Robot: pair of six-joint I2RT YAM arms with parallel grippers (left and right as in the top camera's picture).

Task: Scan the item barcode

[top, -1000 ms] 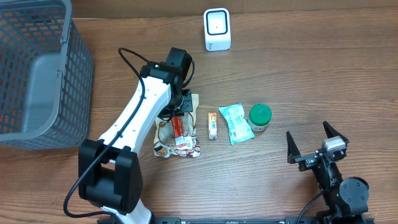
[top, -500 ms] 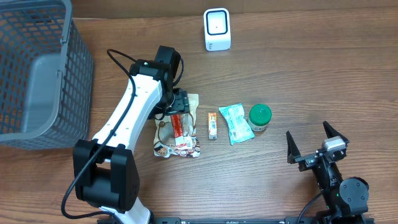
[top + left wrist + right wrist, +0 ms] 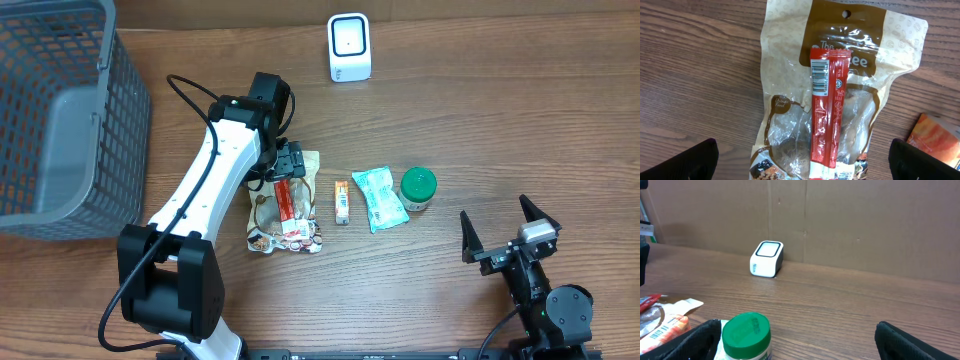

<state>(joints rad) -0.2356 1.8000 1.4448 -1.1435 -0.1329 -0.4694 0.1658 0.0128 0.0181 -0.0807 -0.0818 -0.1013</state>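
Note:
A red stick packet (image 3: pixel 287 206) (image 3: pixel 826 115) lies lengthwise on a brown and clear snack pouch (image 3: pixel 262 215) (image 3: pixel 785 120), with its barcode (image 3: pixel 819 76) facing up. My left gripper (image 3: pixel 286 166) (image 3: pixel 807 162) hovers over the pouch's far end, open, its two fingers wide on either side of the pouch and touching nothing. The white barcode scanner (image 3: pixel 349 47) (image 3: pixel 767 258) stands at the table's far edge. Near the front right my right gripper (image 3: pixel 497 226) (image 3: pixel 800 345) rests open and empty.
To the right of the pouch lie a small orange packet (image 3: pixel 342 201) (image 3: pixel 935 140) and a pale green packet (image 3: pixel 379 197), and beside them stands a green-lidded jar (image 3: pixel 418 187) (image 3: pixel 746 335). A grey wire basket (image 3: pixel 60 120) fills the far left corner.
My left gripper has opened from shut and its wrist has shifted slightly left. The red stick packet lies free on the pouch. The right arm has not moved.

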